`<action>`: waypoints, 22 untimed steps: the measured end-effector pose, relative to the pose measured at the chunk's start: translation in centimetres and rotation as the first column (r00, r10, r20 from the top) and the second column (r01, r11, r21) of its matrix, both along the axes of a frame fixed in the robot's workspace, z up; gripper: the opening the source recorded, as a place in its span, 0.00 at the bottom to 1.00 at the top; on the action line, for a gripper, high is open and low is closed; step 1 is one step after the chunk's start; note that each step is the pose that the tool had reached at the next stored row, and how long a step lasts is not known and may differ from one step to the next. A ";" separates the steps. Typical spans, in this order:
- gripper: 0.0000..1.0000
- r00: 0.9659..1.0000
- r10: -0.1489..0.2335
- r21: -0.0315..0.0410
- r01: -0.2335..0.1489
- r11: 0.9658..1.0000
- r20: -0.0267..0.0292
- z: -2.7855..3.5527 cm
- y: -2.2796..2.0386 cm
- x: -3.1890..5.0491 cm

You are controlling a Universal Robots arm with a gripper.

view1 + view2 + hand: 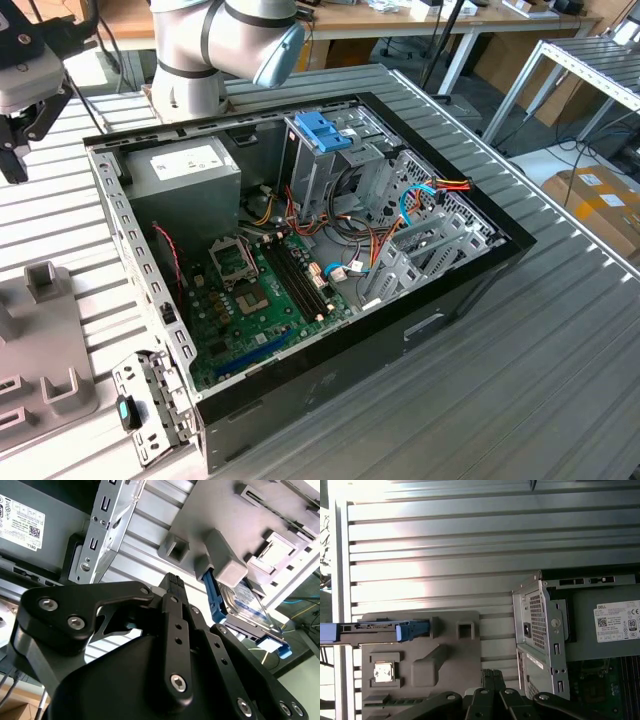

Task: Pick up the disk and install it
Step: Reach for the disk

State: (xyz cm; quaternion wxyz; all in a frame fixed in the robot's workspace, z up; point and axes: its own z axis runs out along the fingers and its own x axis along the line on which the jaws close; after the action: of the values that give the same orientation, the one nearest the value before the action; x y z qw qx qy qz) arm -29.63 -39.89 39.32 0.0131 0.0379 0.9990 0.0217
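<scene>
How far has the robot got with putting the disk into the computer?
Nothing looks done yet. The disk stands on edge in its grey holder, outside the open computer case. The pincer is shut, holds nothing and is clear of the disk. Picking it up and installing it are both left to do.

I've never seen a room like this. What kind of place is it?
Probably a robotics lab or workshop: a robot arm stands at a ribbed metal table beside an open computer case, with workbenches and a cardboard box behind.
</scene>
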 end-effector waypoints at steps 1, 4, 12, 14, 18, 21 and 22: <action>0.11 1.000 0.000 0.000 0.000 1.000 0.000 0.00 0.00 -0.02; 0.11 1.000 0.000 0.000 0.000 1.000 0.000 0.00 0.00 -0.09; 0.11 1.000 0.000 0.000 0.000 1.000 0.000 0.00 0.00 -0.36; 0.11 1.000 0.000 0.000 0.000 1.000 0.000 0.00 0.00 -0.41; 0.11 1.000 0.000 0.000 0.000 1.000 0.000 0.00 0.00 -0.63; 0.11 1.000 0.000 0.000 0.000 1.000 0.000 0.00 0.00 -0.82; 0.11 1.000 0.000 0.000 0.000 1.000 0.000 0.00 0.00 -0.89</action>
State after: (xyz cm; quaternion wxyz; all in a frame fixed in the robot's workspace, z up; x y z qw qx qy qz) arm -30.52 -39.89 39.32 0.0131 0.0379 0.9990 0.0217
